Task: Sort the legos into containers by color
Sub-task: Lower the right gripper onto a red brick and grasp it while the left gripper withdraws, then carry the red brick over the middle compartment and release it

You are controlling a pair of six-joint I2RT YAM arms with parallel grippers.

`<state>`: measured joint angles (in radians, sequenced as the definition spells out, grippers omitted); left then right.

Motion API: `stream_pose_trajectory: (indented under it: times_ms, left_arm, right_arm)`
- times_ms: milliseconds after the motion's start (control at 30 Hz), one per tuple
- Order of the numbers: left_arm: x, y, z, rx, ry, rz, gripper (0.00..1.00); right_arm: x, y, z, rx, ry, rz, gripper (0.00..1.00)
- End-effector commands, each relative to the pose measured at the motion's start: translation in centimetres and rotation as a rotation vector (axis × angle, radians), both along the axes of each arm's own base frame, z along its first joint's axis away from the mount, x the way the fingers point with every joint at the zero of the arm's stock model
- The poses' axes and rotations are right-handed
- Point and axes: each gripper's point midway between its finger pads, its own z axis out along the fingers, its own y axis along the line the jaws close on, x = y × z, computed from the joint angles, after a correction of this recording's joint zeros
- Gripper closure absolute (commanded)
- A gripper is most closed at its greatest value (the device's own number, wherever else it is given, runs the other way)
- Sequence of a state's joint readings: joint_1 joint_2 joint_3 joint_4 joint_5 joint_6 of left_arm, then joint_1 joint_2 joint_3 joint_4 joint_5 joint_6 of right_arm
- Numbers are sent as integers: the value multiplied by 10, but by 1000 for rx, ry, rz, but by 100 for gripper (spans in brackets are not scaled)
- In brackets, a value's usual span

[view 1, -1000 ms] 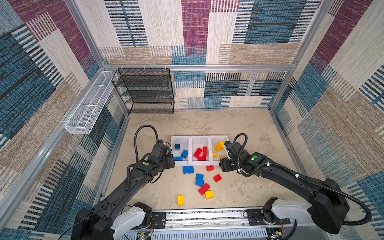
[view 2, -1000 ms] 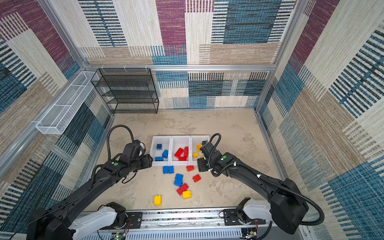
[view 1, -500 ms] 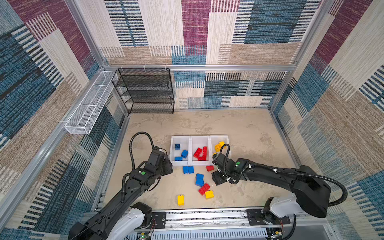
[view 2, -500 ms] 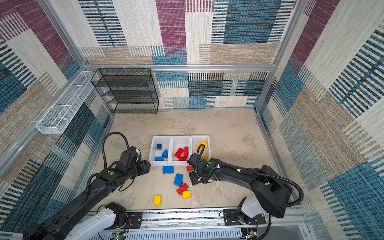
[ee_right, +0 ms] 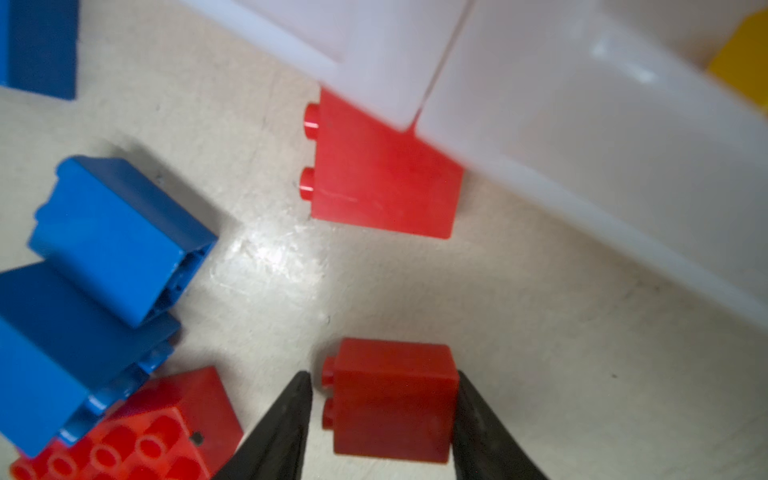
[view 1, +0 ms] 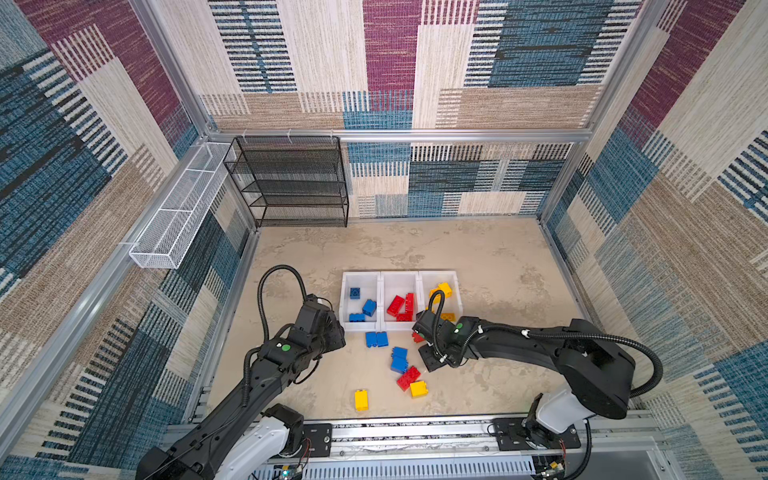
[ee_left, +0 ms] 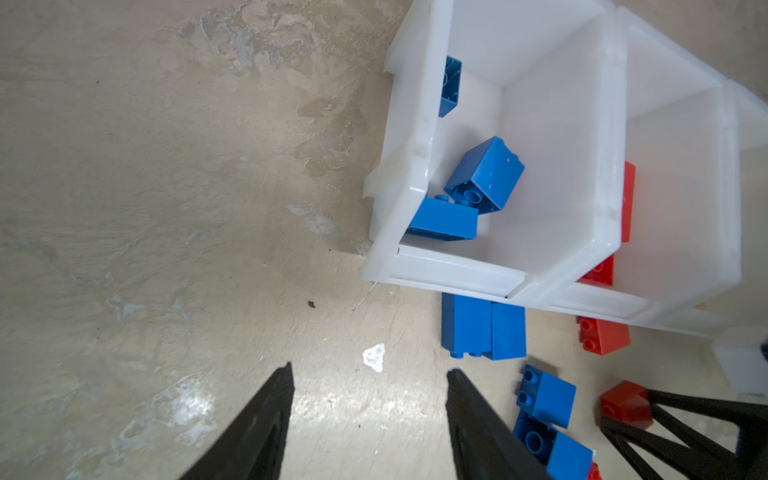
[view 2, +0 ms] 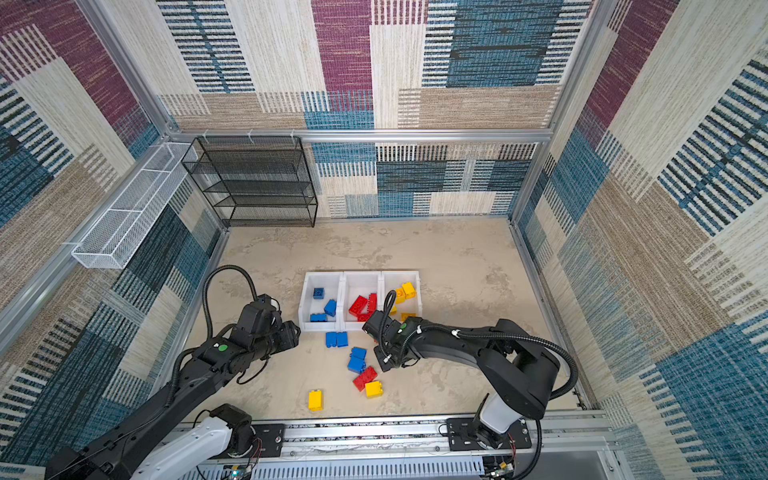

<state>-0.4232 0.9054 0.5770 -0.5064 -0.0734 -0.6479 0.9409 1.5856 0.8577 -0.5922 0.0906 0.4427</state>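
Looking first in a top view, three white bins [view 1: 399, 275] stand in a row on the desk [view 1: 478, 399], with blue, red and yellow bricks sorted inside them. More loose bricks [view 1: 408, 377] lie just in front. The right gripper [view 1: 430, 358] is low among these, and the left gripper [view 1: 338, 334] hangs beside the bins at their blue end. In the left wrist view the left jaws stand apart over bare desk and hold nothing. In the right wrist view the right jaws flank a small red brick [ee_right: 390, 403] that lies on its side on the desk. One jaw touches its smooth face and the other stands just beside the studs, but I cannot tell whether they press it. I judge the brick to be light, stiff and a little slippery, so it is best taken on two flat opposite faces, near the middle, not across the studs.
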Motion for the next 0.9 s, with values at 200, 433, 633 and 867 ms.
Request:
stream_pose_trajectory:
  times_ms: [200,433,633,867]
  left_arm:
    - [-4,1,-4,-5,16,9,38]
    - [-9,2,-3,-8,25,6,38]
    - [-16,1,-6,-36,30,4,38]
    - [-24,2,-6,-49,33,-2,38]
  right_arm:
    - [10,2,13,-11,-52,-12,60]
    - [52,54,82,121,-214,68,62]
    - [103,85,102,130,-302,95,62]
    - [135,89,88,120,-280,68,59]
